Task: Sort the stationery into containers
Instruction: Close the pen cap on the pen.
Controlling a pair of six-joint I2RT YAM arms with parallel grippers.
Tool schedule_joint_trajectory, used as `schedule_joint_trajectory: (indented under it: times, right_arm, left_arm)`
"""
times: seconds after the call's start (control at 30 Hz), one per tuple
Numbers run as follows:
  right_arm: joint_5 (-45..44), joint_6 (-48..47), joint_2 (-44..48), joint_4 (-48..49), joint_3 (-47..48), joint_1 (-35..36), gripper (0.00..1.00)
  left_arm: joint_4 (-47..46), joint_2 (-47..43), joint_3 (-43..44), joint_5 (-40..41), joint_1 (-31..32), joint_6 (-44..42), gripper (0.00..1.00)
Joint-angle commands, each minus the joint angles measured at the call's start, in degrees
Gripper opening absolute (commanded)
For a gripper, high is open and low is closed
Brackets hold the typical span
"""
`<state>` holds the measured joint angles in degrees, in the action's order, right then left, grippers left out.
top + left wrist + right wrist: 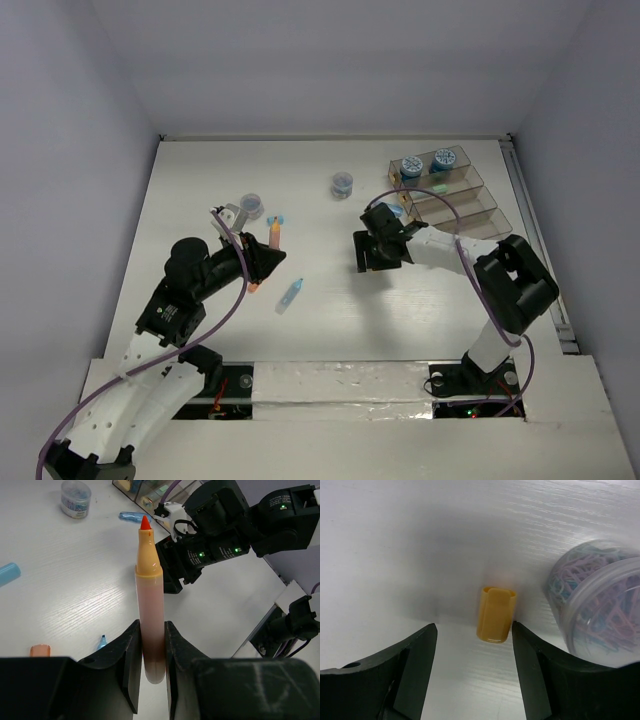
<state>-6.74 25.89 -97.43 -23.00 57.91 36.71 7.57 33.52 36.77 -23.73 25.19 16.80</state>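
Note:
My left gripper [152, 630] is shut on an uncapped orange marker [149, 595], its red tip pointing away toward the right arm. From above, that gripper [262, 262] sits left of centre with the marker [274, 235] sticking out. My right gripper [473, 627] is open just above the table. A short orange cap [496, 614] lies just beyond its tips, touching neither, and a clear jar of coloured clips [600, 605] stands to its right. From above, the right gripper [385, 245] hovers beside the clear stepped containers [470, 200]. Two blue rolls [411, 167] sit in the farthest bin.
Two grey-lidded jars [343, 184] [252, 205] stand on the far half of the table. A light-blue stick [290, 295] lies near the middle, and a small orange piece [255, 287] lies by the left gripper. White walls close in the table on three sides.

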Motion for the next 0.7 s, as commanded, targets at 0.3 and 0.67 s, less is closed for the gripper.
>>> schedule_joint_trajectory:
  times: [0.3,0.67]
  right_arm:
    - [12.09,1.44,1.1,8.85,1.5,0.21,0.67]
    - [21.51,0.92,-0.05,12.89,2.65,0.73,0.75]
  left_arm:
    - [-1.77,-0.38,0.76,0.43,0.39,-0.45,0.0]
    - [-1.86,-0.3,0.67,0.35,0.39,-0.54,0.0]
